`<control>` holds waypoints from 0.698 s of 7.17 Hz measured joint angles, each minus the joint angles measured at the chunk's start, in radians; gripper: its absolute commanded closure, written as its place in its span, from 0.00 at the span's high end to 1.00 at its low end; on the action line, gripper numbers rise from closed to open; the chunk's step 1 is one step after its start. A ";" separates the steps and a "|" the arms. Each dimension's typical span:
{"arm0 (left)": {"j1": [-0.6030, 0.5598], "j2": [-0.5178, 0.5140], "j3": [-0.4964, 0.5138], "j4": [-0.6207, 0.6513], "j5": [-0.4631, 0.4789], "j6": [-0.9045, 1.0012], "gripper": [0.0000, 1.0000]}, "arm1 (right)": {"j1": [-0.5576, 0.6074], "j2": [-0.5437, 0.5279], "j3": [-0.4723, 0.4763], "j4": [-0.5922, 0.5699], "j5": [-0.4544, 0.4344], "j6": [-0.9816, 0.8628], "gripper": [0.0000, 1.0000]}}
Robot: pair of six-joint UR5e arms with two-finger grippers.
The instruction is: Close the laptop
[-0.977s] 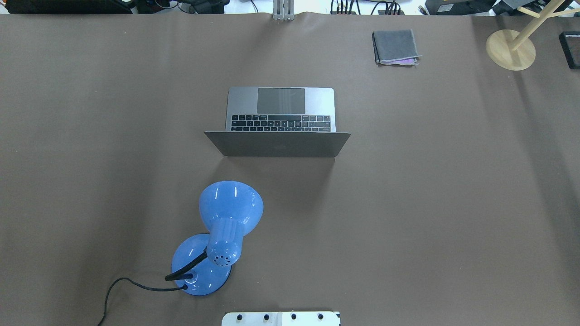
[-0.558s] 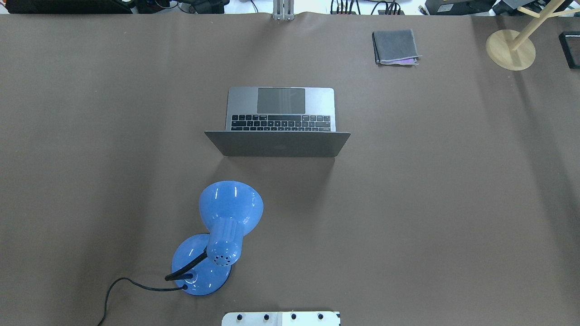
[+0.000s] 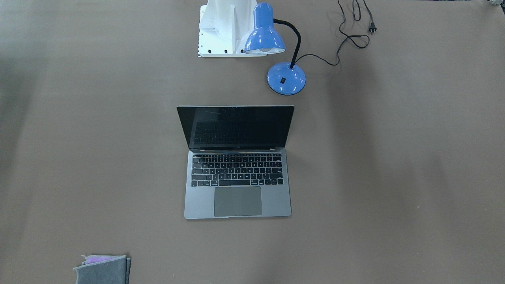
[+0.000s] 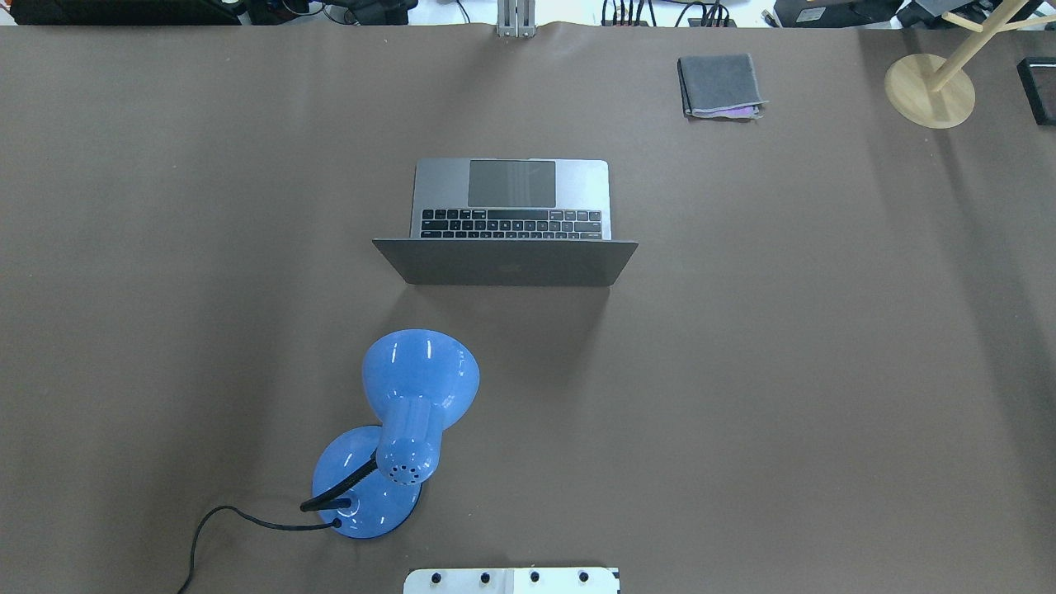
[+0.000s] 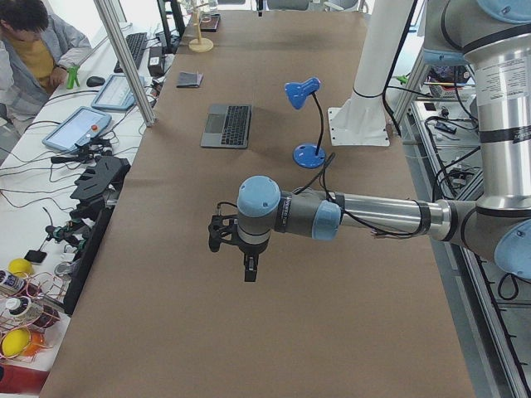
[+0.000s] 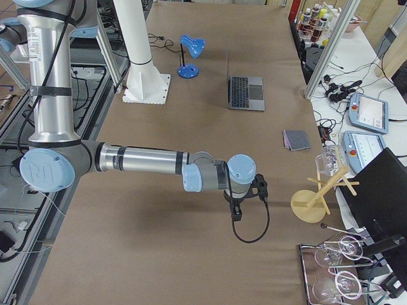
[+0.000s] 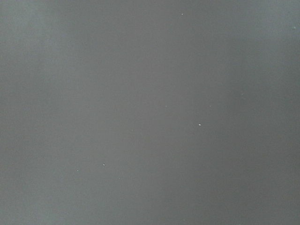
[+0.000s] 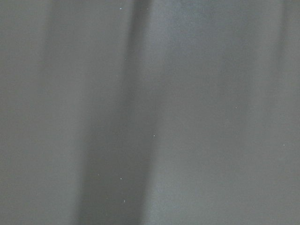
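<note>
You are looking at the slim space-grey metal laptop standing open on the brown desk, hinge crosswise. The left gripper and right gripper are hovering well apart at opposite ends, neither clearly nearer; you cannot tell their opening.

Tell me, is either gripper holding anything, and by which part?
Nothing, as far as shows: the laptop stands open, untouched; left gripper and right gripper hang over the table, far from it.

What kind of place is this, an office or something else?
Probably a robotics lab: the left arm and right arm reach over a covered table, with a teach pendant beside it.
</note>
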 measured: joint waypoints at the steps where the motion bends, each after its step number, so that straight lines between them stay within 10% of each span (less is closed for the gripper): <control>1: 0.003 0.000 -0.005 0.000 -0.013 0.000 0.98 | 0.000 -0.011 0.002 0.022 0.005 0.008 1.00; 5: 0.185 -0.024 -0.157 -0.061 -0.115 -0.328 0.91 | -0.107 -0.026 0.218 0.074 0.059 0.345 0.86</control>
